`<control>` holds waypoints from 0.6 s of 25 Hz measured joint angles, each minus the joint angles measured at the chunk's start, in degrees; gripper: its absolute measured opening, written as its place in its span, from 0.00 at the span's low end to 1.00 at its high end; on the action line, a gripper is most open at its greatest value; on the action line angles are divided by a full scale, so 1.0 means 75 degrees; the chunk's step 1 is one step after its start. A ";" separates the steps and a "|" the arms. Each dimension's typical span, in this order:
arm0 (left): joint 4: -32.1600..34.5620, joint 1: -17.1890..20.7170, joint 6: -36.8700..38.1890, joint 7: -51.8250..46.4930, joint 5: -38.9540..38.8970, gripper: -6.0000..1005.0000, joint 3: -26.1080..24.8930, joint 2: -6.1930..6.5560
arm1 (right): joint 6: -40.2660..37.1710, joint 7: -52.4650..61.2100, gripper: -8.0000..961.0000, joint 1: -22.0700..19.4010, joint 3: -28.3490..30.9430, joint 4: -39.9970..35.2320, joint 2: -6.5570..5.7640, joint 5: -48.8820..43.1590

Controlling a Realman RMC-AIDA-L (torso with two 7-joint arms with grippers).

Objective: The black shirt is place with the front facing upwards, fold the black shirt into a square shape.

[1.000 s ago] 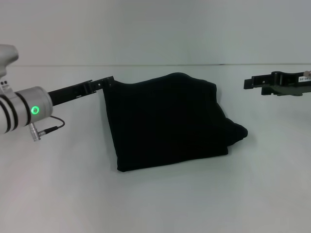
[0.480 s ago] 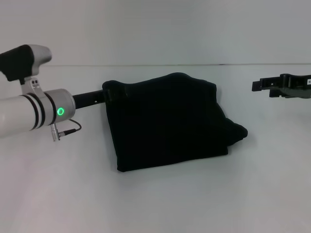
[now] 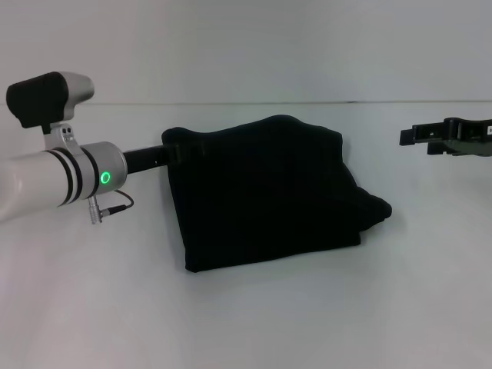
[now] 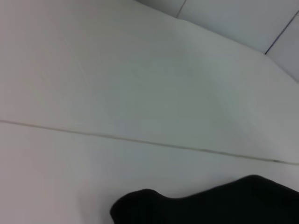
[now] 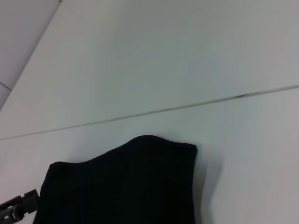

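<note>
The black shirt [image 3: 269, 192] lies folded into a rough rectangle in the middle of the white table, with a bulge of cloth at its right side. No letters or label show on the shirt. My left gripper [image 3: 175, 150] is at the shirt's far-left corner, its dark tip merging with the cloth. My right gripper [image 3: 411, 137] hovers well to the right of the shirt, apart from it and holding nothing. The shirt's edge shows in the left wrist view [image 4: 224, 205] and in the right wrist view [image 5: 121, 186], where the left gripper's tip [image 5: 18, 207] also shows.
The white table [image 3: 246, 315] runs all around the shirt. A thin seam [image 3: 231, 103] marks where it meets the pale wall behind. A small cable [image 3: 115, 204] hangs from my left wrist above the table.
My left arm has come forward and to the right, and its tip has dropped onto the shirt's far-left corner. My right gripper has drawn back slightly to the right.
</note>
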 joint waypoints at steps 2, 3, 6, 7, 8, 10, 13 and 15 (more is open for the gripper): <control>0.0001 -0.0032 0.0014 -0.0002 0.0001 0.88 0.0175 -0.0013 | -0.0001 0.0000 0.79 -0.0002 0.0003 -0.0004 0.0000 0.0003; 0.0002 -0.0051 0.0014 -0.0004 0.0001 0.88 0.0256 -0.0019 | -0.0001 0.0000 0.79 -0.0002 0.0008 -0.0007 0.0003 0.0003; 0.0005 -0.0095 0.0016 -0.0010 0.0001 0.86 0.0401 -0.0050 | 0.0000 0.0000 0.79 -0.0002 0.0020 -0.0025 0.0008 0.0003; 0.0007 -0.0102 0.0022 -0.0010 0.0002 0.85 0.0413 -0.0059 | -0.0001 0.0000 0.79 -0.0002 0.0021 -0.0026 0.0009 0.0003; 0.0008 -0.0108 0.0024 -0.0010 0.0002 0.83 0.0421 -0.0064 | -0.0001 0.0000 0.79 -0.0002 0.0022 -0.0027 0.0010 0.0003; 0.0031 -0.0114 0.0031 -0.0003 0.0002 0.79 0.0481 -0.0071 | -0.0001 0.0000 0.79 -0.0006 0.0018 -0.0029 0.0012 0.0003; 0.0052 -0.0114 0.0035 -0.0004 0.0002 0.74 0.0621 -0.0069 | -0.0001 -0.0001 0.79 -0.0027 0.0005 -0.0031 0.0012 0.0003; 0.0058 -0.0114 0.0035 -0.0011 0.0001 0.71 0.0640 -0.0065 | -0.0003 -0.0007 0.79 -0.0043 0.0003 -0.0031 0.0012 0.0003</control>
